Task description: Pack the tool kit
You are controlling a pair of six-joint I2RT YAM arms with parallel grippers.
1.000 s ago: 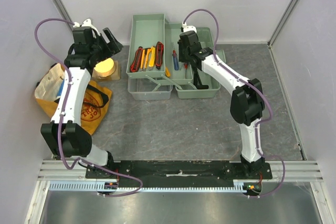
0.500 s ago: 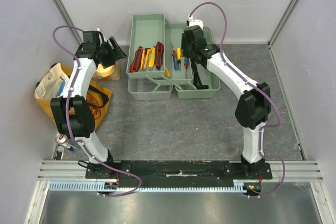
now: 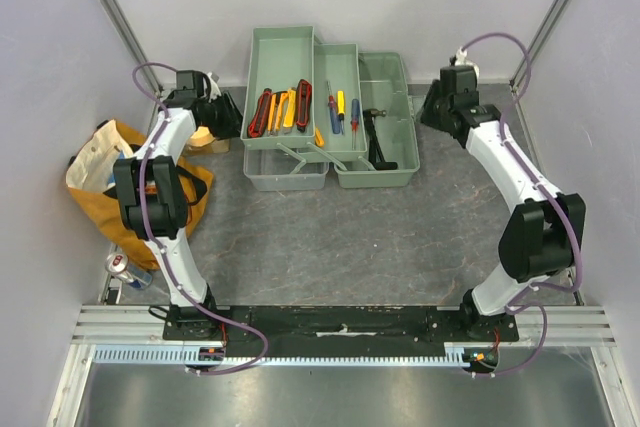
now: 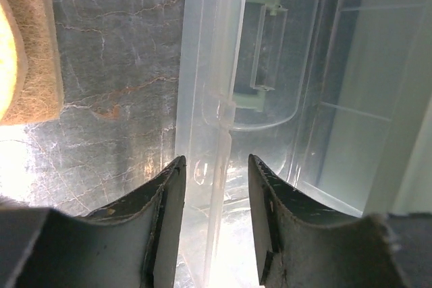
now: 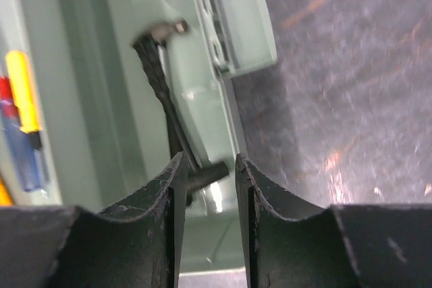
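Observation:
The pale sage-green toolbox (image 3: 395, 162) stands open at the back of the table, its trays spread out. Red and yellow-handled tools (image 3: 283, 110) lie in the left tray, screwdrivers (image 3: 342, 110) in the middle tray, and a black hammer (image 3: 380, 143) in the right section. My left gripper (image 3: 225, 112) is at the box's left side. In the left wrist view it (image 4: 214, 160) is open astride the edge of the translucent lid (image 4: 270, 65). My right gripper (image 3: 432, 112) is at the box's right wall. In the right wrist view it (image 5: 208, 156) is open astride the rim (image 5: 226, 99), with the hammer (image 5: 162, 79) just inside.
A yellow-orange cloth bag (image 3: 100, 172) lies at the left. A tan round object (image 3: 205, 135) sits beside my left gripper and shows in the left wrist view (image 4: 30, 38). A small can (image 3: 125, 267) lies near the front left. Grey walls close in on both sides.
My left gripper has come down to the box's left side at the lid. My right arm has swung from over the trays out to the box's right wall.

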